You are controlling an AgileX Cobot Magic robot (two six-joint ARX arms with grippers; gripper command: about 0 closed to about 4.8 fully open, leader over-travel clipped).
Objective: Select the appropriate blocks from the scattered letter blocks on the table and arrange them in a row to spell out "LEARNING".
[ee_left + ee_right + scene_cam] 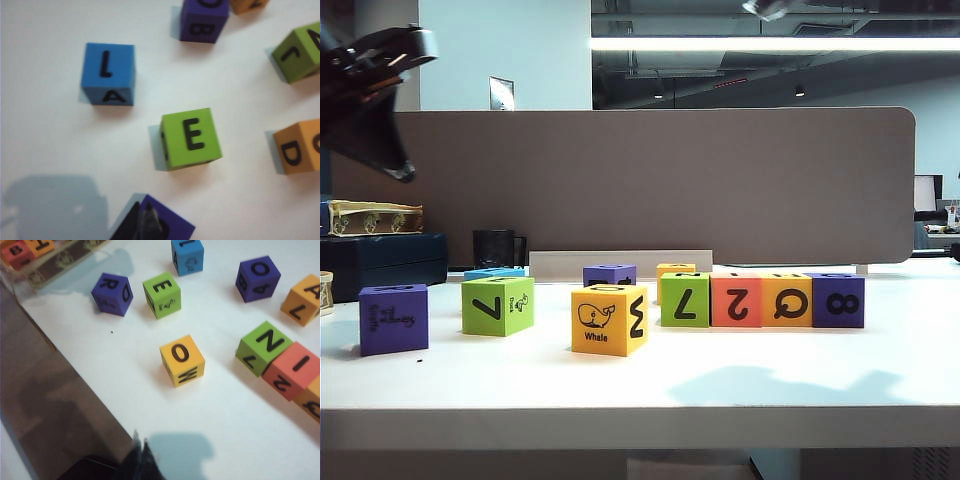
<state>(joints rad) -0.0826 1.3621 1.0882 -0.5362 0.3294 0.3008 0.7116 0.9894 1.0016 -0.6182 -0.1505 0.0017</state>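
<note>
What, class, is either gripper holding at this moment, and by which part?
Nothing is held. The left gripper is shut and empty above the purple block. The right gripper appears shut and empty too, over the table.

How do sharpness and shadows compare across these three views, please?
Exterior view: blocks sharp, the left hand a dark blur at upper left, a faint shadow on the table. Left wrist view: soft focus, bright white table, a grey shadow near the hand's tip. Right wrist view: sharper, the right hand blurred by its shadow.
</note>
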